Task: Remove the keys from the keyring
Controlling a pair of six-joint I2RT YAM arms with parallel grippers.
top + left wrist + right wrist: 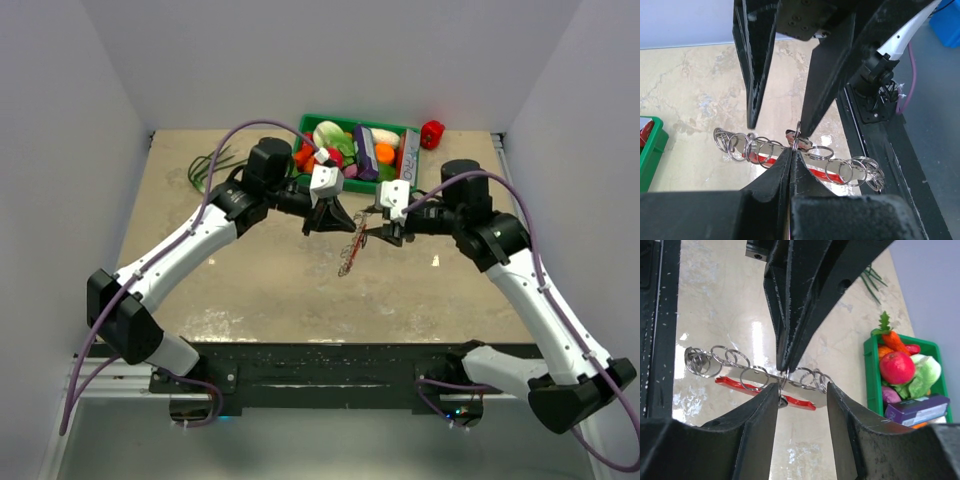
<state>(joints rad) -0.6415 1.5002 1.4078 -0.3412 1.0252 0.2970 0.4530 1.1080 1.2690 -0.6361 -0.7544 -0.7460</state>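
- Keyring (771,150) is hanging in the air above the table (250,290), between the two end effectors. It is showing as a chain of small silver rings with a red tag (735,384) running beneath it. The keys are sitting somewhere among the rings, and I cannot pick them out singly.
- Left end effector (791,153) is pressing its fingers together on one ring near the middle of the chain. It is probably acting as an anchor, so that the bunch is not swinging while the other arm is working.
- Right end effector (801,390) is facing it from the opposite side with fingers spread. It is straddling the chain just beside the pinched ring and gripping nothing. It is likely lining up for a hold on a neighbouring ring or key, to work it off.
- Both ends of the chain are drooping free, so the weight seems to be resting on that single pinch.
- Green bin (385,123) of toy food is sitting at the far edge of the table, well apart and playing no part.
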